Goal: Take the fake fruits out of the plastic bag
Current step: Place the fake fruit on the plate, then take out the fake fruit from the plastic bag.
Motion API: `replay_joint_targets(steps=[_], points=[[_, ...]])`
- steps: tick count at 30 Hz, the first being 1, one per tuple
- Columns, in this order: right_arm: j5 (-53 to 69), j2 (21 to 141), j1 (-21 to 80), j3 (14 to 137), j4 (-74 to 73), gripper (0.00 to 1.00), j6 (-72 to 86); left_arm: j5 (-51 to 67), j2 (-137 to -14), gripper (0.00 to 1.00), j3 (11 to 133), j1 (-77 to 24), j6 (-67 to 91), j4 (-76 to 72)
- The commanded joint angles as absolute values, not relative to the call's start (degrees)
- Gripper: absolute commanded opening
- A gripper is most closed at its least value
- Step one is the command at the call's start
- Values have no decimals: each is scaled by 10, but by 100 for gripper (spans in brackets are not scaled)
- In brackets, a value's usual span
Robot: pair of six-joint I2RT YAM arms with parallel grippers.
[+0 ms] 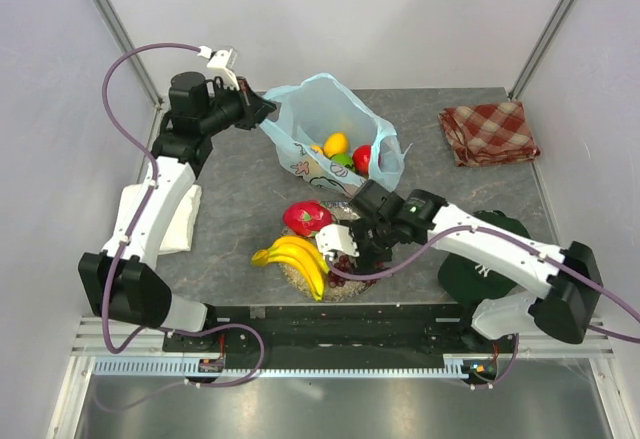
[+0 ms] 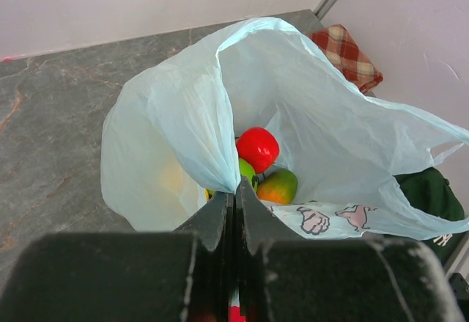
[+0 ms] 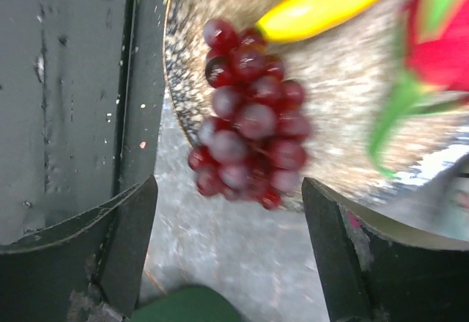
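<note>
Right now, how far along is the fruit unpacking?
Done: banana bunch, dragon fruit and grapes lie outside the plastic bag. In hand: left gripper pinches its rim; right gripper hangs open over the grapes. Left: red apple, mango and a yellow piece inside.

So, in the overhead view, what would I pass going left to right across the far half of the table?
Left claw, shut on the blue bag at its edge → yellow fruit inside the bag → red apple beside it → red checkered cloth.
</note>
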State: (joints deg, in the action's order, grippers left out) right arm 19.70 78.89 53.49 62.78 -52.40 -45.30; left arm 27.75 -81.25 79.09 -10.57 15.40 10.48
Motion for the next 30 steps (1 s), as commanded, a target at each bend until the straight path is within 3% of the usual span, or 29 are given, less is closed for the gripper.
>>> replay_joint_targets(steps=[1,7,11,14,16,17,18,21,30], points=[[203,762,535,728,-589,88,-479,300,-829,2,812,-104,170,85],[174,800,509,876,-595,88,-490,305,-829,2,812,-105,174,85],[175,850,446,946,-457,86,-408,310,-827,2,808,-106,174,91],[164,889,404,961,-353,81,-340,314,-816,2,796,-106,173,100],[150,929,391,970,-322,70,-320,319,-811,2,785,-107,172,108],[149,943,382,971,-320,67,-322,323,-809,2,782,-107,171,114],[144,970,380,971,-319,58,-324,328,-807,2,779,-107,170,117],[121,1011,366,949,-314,47,-331,328,-802,2,766,-109,159,123],[105,967,310,805,-289,45,-345,266,-755,2,720,-108,8,213]])
